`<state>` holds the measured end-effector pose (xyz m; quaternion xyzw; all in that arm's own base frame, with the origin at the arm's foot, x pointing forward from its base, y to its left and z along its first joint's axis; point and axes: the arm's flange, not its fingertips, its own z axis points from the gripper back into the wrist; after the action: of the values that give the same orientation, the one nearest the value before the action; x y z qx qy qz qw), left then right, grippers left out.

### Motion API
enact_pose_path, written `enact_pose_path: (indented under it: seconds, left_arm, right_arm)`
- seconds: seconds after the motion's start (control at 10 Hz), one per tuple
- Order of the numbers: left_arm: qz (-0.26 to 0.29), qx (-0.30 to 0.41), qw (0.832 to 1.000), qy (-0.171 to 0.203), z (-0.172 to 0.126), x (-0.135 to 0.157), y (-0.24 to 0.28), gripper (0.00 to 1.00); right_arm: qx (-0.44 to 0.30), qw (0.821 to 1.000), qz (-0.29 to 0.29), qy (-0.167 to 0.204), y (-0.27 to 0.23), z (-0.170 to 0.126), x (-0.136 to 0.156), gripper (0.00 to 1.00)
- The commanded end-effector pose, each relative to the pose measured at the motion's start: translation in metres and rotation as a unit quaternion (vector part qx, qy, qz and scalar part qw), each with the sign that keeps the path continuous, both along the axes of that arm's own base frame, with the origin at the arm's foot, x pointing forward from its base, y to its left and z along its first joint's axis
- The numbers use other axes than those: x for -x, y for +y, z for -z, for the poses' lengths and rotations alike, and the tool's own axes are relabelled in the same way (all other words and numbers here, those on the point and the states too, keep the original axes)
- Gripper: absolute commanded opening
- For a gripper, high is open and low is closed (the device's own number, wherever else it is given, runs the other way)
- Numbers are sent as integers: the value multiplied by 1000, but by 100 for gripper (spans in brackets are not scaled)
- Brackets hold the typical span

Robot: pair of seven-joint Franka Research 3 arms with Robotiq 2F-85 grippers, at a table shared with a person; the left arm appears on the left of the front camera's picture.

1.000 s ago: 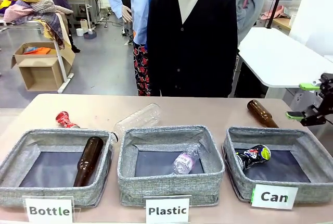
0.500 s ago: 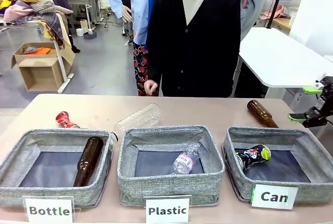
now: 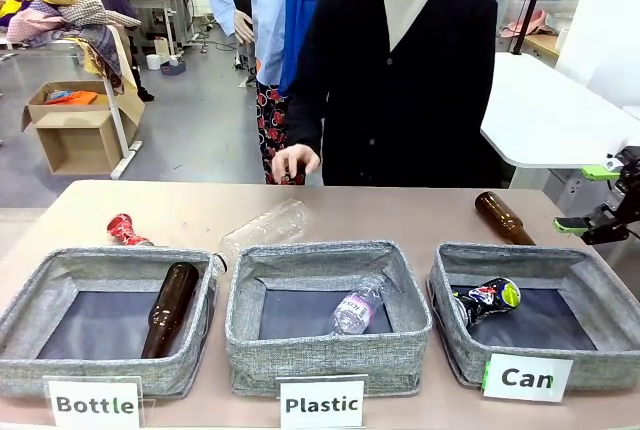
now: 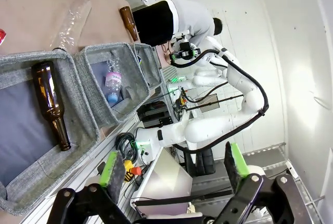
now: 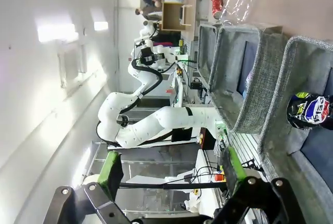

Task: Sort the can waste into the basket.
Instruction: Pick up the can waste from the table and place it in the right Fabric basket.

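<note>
Front view, red can [image 3: 126, 230]: lies on the table [image 3: 400, 210] just behind the Bottle basket [image 3: 100, 255], its long axis running roughly 10 to 4 o'clock; crumpled shiny metal.
Front view, black can [image 3: 487, 300]: already in the Can basket [image 3: 605, 365], on the dark lining near the left wall; dented, glossy print.
Front view, right gripper [image 3: 600, 208]: hangs at 2 o'clock of the Can basket, jaws apart, nothing held; the red can lies far off at 9 o'clock.
Front view, person's hand [image 3: 295, 162]: loosely curled at the table's far edge, at about 2 o'clock of the red can, well apart.
Left wrist view, left gripper [image 4: 174, 169]: spread wide and empty; a red sliver at the frame's 10 o'clock edge is probably the red can.
Right wrist view, right gripper: wide open, bare green pads; black can at 2 o'clock inside the soft woven basket, red can at 12 o'clock, well apart.
Nearer arm: judged to be the left one, since the red can sits on its side.
</note>
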<state>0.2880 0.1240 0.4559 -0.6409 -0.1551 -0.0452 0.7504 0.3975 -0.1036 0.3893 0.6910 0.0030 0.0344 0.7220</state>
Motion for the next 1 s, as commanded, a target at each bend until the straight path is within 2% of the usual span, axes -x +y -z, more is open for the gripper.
enact_pose_path:
  seconds: [0.0, 0.1, 0.2, 0.3, 0.6, 0.7, 0.8, 0.9]
  left_arm:
    - [0, 0, 1000, 0, 0, 0, 0, 100]
    - [0, -100, 995, -23, -22, -16, -14, 100]
    - [25, -168, 985, -33, -40, -41, -31, 100]
    - [17, -244, 969, -37, -52, -67, -48, 100]
    - [7, -372, 928, -20, -53, -117, -68, 100]
    - [-8, -399, 917, -11, -51, -127, -67, 100]
    - [-48, -430, 901, 30, -45, -136, -67, 100]
    - [-47, -464, 883, 60, -40, -139, -67, 100]
  right_arm:
    - [-2, 1000, -6, -5, -3, -2, 0, 100]
    - [-2, 1000, -6, -5, -3, -2, 0, 100]
    - [-2, 1000, -6, -5, -3, -2, 0, 100]
    - [-2, 1000, -6, -5, -3, -2, 0, 100]
    - [-2, 1000, -6, -5, -3, -2, 0, 100]
    - [-2, 1000, -6, -5, -3, -2, 0, 100]
    - [-2, 1000, -6, -5, -3, -2, 0, 100]
    - [-2, 1000, -6, -5, -3, -2, 0, 100]
